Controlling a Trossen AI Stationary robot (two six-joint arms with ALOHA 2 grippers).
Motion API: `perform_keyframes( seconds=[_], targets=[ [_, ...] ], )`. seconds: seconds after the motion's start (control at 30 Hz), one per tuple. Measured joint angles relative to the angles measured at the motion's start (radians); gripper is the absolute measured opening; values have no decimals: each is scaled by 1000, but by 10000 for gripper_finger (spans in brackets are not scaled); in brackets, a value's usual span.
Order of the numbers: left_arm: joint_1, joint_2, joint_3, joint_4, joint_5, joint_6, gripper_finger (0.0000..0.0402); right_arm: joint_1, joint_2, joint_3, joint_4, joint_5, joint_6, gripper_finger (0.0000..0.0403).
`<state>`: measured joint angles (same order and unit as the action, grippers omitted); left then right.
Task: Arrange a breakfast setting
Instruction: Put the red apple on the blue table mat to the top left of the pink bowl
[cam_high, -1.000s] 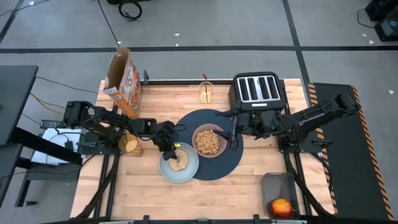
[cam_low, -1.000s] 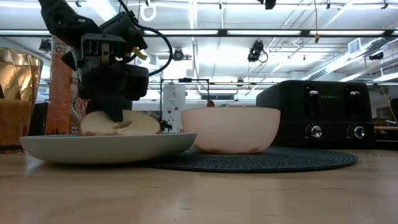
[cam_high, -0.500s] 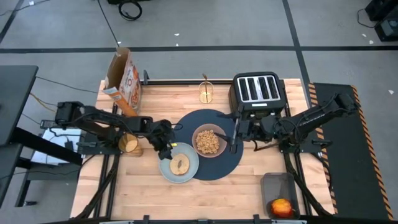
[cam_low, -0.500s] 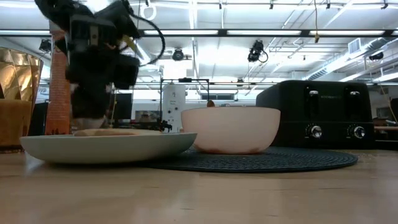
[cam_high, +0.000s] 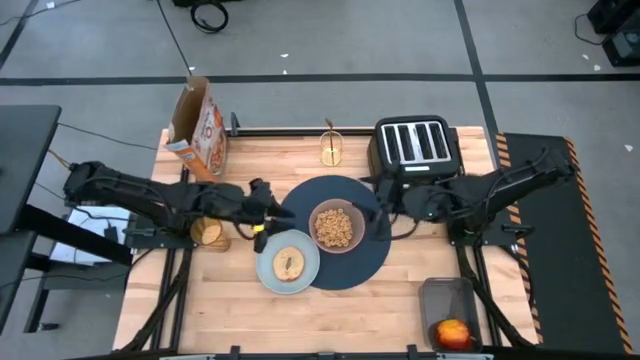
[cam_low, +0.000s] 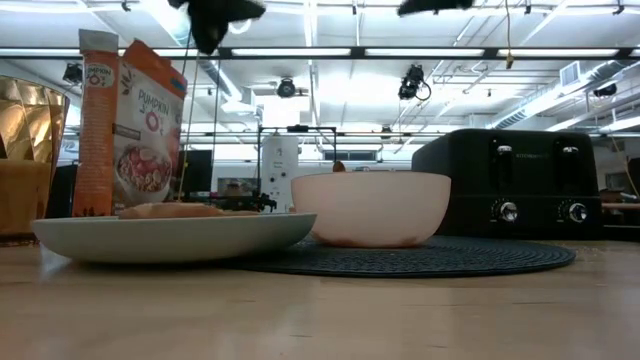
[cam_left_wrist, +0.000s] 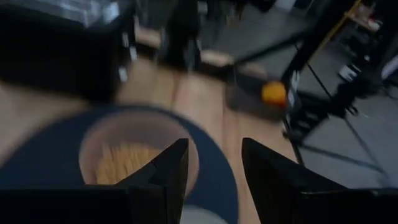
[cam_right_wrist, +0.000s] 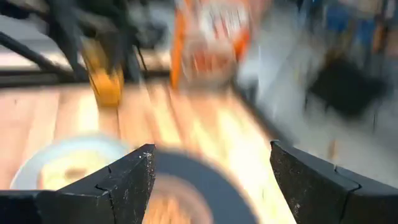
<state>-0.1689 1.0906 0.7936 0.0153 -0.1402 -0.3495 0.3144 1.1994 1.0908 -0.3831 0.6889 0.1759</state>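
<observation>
The orange cereal box (cam_high: 197, 128) stands at the far left corner of the wooden tabletop (cam_high: 400, 310), upright with its top open. Nearer the front and just beside the left arm sits the amber cup (cam_high: 208, 231).

The left end effector (cam_high: 268, 212) hangs above the tabletop between the cup and the big dark-blue round placemat (cam_high: 372, 255), just past the far rim of the pale-blue plate (cam_high: 270, 277). Its fingers (cam_left_wrist: 166, 169) stand a narrow gap apart, with nothing between them.

The plate lies at the placemat's left front edge, overlapping it slightly, and the round toasted bread (cam_high: 289, 265) rests flat on it. In the low view the bread (cam_low: 172, 211) shows as a low mound above the plate rim (cam_low: 170, 236).

The tan bowl (cam_high: 335, 227) sits near the middle of the placemat, filled with cereal. At the far edge of the tabletop, behind the placemat, stands a small gold-coloured object (cam_high: 331, 148); whether it is the thin gold spoon cannot be told.

The right end effector (cam_high: 384, 208) hovers over the right part of the placemat, just beside the bowl and in front of the black toaster (cam_high: 414, 142). Its fingers (cam_right_wrist: 127, 177) are spread wide and hold nothing.

The red apple (cam_high: 452, 332) lies in a dark tray (cam_high: 432, 294) at the front right corner, well apart from the setting.
</observation>
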Motion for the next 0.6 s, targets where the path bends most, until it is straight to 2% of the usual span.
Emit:
perform_keyframes(
  seconds=[0.1,0.2,0.3,0.4,0.53,0.6],
  targets=[
    [-39,17,0,89,-62,70,156,24,49,190,-445,-81,372,313],
    [-59,34,-1,128,-75,130,156,58,118,341,-823,-291,661,306],
    [-69,35,0,152,-77,182,156,139,161,398,-1076,-514,891,300],
    [-71,35,-1,146,-77,234,156,264,190,397,-1186,-678,1137,295],
    [-71,35,-1,145,-77,266,156,409,238,397,-1137,-767,1420,290],
    [-71,35,-1,144,-77,266,156,454,281,397,-1097,-824,1512,289]
  ],
)
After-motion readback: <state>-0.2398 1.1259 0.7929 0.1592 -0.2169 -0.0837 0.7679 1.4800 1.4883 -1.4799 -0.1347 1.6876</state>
